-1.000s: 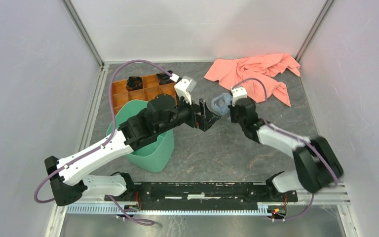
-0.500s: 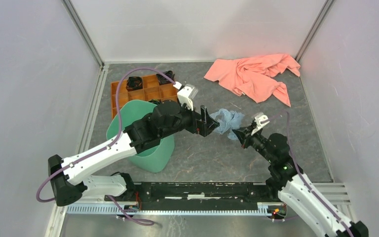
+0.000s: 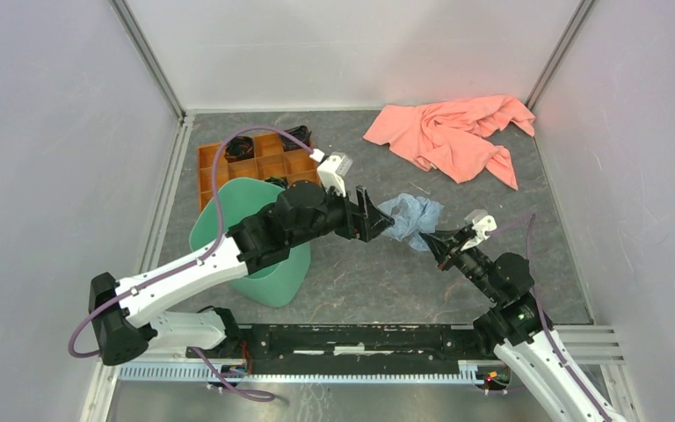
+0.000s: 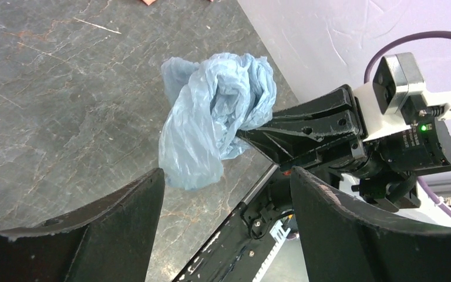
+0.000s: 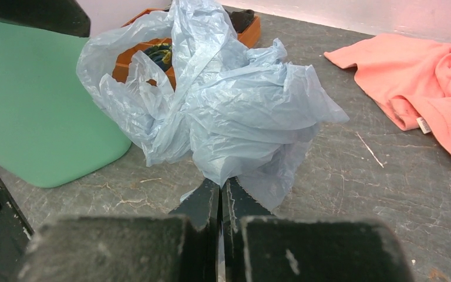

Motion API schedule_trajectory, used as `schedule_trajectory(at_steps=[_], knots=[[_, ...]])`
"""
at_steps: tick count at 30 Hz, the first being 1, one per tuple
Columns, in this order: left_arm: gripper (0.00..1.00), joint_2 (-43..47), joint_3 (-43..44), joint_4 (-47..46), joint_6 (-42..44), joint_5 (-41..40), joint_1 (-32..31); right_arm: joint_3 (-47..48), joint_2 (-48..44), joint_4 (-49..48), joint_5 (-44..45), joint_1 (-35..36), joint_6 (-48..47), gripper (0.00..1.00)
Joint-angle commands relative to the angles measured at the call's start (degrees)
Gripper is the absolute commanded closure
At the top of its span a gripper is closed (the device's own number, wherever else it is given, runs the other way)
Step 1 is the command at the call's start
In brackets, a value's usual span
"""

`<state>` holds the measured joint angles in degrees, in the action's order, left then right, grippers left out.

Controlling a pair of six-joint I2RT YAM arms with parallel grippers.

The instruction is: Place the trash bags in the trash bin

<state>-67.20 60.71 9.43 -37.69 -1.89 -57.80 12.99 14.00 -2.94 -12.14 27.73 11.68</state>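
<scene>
Across the grey, veined worktop (image 3: 378, 286) we first see a salmon-pink cloth (image 3: 453, 132) lying crumpled at the far right, well apart from everything else. On the left sits the mint-green bin (image 3: 283, 272), its mouth turned up and partly hidden under the left arm, which reaches over it. Behind the bin lies an orange tray (image 3: 248, 169) with dark items in some compartments, too small for us to name; the bin's rim overlaps the tray in the top view, and we cannot tell whether the two touch. Right of the bin, near the middle of the worktop and outside the bin, hangs the pale blue bag (image 3: 415, 215), bunched and wrinkled into a loose wad. Our right hand (image 5: 220, 189) has its fingers pressed together on a fold at the lower edge of the bag and holds it up, so that from the left wrist view the bag appears to hang clear of the worktop. Our left hand (image 4: 228, 176) faces the bag from the bin side with its fingers spread wide; the bag's lowest fold sits just beyond the two fingertips, and neither finger seems to touch it.
</scene>
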Motion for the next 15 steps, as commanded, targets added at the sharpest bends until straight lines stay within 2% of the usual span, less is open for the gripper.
schedule_trajectory(at_steps=[1,5,6,11,15], knots=[[0.17,-1.5,0.16,-5.21,-4.01,0.75,-0.23,3.25,-1.63,2.19,-2.47,-0.03,-1.27,1.0],[0.19,-4.35,1.04,-6.02,-4.32,3.6,-0.29,3.18,-4.22,2.44,-2.5,-0.07,-0.05,1.0],[0.22,-5.04,1.33,-6.01,-4.28,4.4,-0.29,3.18,-4.66,2.41,-2.51,-0.01,0.17,0.99],[0.49,-6.62,3.19,-5.22,-3.23,5.43,-0.29,4.4,-5.1,4.64,-2.07,0.0,-0.85,0.99],[0.83,-5.19,5.01,-2.75,-1.69,3.66,-0.29,4.28,-5.82,5.79,-0.51,0.08,-1.05,0.99]])
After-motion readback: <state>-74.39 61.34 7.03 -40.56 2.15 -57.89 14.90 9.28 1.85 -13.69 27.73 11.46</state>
